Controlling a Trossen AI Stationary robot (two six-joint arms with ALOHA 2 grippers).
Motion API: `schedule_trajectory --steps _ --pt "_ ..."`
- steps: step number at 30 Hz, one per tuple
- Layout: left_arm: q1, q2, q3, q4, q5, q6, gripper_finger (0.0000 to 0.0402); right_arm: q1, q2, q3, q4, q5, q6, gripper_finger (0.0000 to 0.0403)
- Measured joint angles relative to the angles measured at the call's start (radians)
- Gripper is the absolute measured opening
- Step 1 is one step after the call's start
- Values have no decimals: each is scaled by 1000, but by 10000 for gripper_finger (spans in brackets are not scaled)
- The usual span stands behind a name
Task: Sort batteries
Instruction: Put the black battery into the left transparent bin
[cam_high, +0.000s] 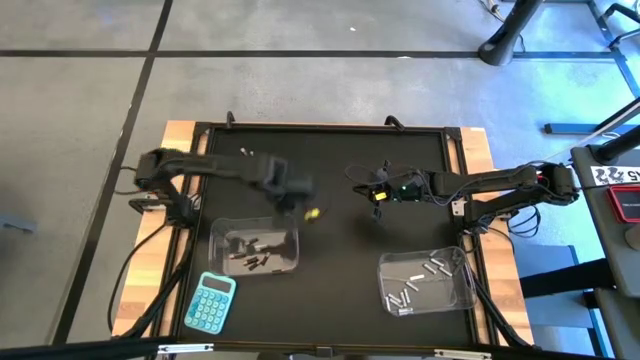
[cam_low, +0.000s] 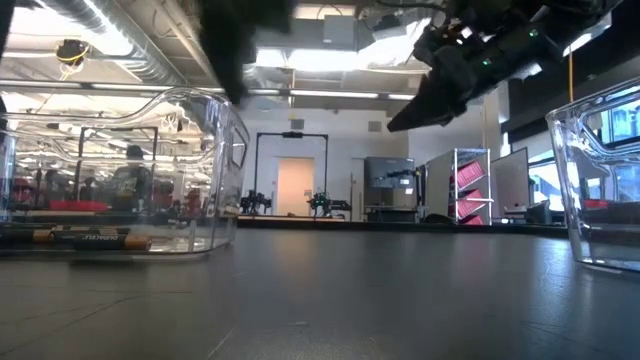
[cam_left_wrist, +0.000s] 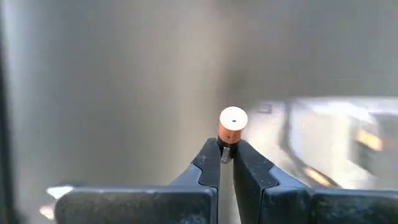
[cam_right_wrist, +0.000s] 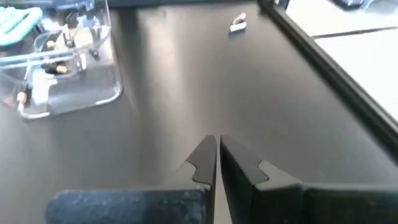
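Note:
My left gripper (cam_high: 296, 203) hovers just past the far edge of the left clear tub (cam_high: 255, 250) and is shut on a battery (cam_left_wrist: 232, 124) with an orange band and a white end. Dark batteries (cam_low: 90, 238) lie on that tub's floor. Silvery batteries (cam_high: 418, 280) lie in the right clear tub (cam_high: 425, 300). My right gripper (cam_high: 376, 193) is shut and holds nothing, raised above the mat's middle (cam_low: 415, 118). Two small pale pieces (cam_right_wrist: 238, 23), perhaps batteries, lie on the mat near its far left edge. My left gripper pinches the battery between its two fingertips (cam_left_wrist: 208, 158) by the lower part of its body (cam_left_wrist: 226, 149). The orange-banded white end (cam_left_wrist: 233, 118) sticks out beyond the tips. The battery is lifted clear of the mat.
A blue calculator (cam_high: 210, 302) lies at the mat's near left corner beside the left tub. A raised frame (cam_high: 320, 127) runs around the black mat. Bare mat stretches between the two tubs (cam_high: 340, 290).

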Motion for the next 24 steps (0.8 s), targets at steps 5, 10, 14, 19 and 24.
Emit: schedule_trajectory --steps 5,10,14,19,24 --pt "-186 -60 0 -140 205 -310 11 0 52 0 156 -4 -55 24" --pt "-274 10 -1 -214 337 -640 11 0 100 0 267 -42 -77 24" --pt "-258 105 -1 -219 388 -850 11 0 120 0 285 -85 -76 24" --pt "-234 194 -6 -209 395 -869 11 0 125 0 281 -144 -51 24" --pt "-231 202 -123 -62 535 -891 11 1 125 0 280 -180 -54 24"
